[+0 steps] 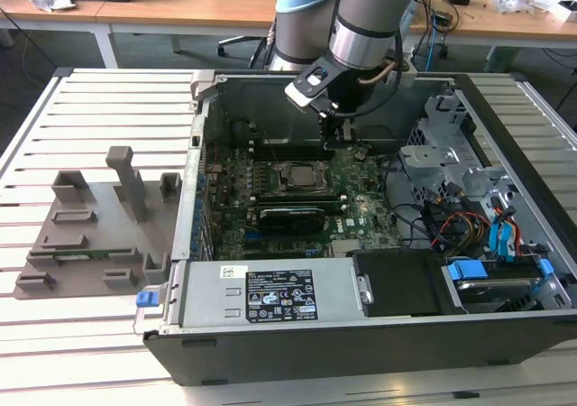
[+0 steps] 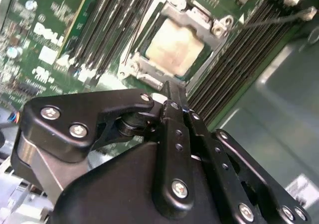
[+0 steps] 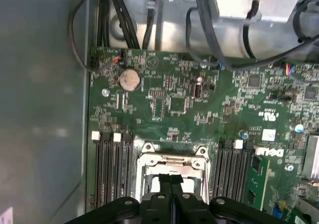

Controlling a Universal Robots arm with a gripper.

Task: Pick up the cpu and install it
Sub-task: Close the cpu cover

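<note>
The cpu point(image 1: 296, 177) lies flat in the motherboard socket inside the open computer case, its pale metal top facing up. In the second wrist view the cpu point(image 2: 174, 47) sits framed by the silver socket bracket point(image 2: 209, 22). My gripper point(image 1: 339, 137) hangs above the board, just off the socket toward the case's back wall. Its black fingertips point(image 2: 167, 88) are pressed together with nothing between them. In the first wrist view the gripper point(image 3: 171, 178) covers the middle of the socket, and a pale strip of the cpu point(image 3: 152, 184) shows beside it.
Memory slots point(image 3: 112, 169) flank the socket on both sides. A long black card point(image 1: 290, 216) lies on the board nearer the camera. The power supply point(image 1: 270, 293), a drive cage point(image 1: 451, 144) and loose cables point(image 1: 455, 226) crowd the case. A grey fixture point(image 1: 90, 235) sits on the slatted table.
</note>
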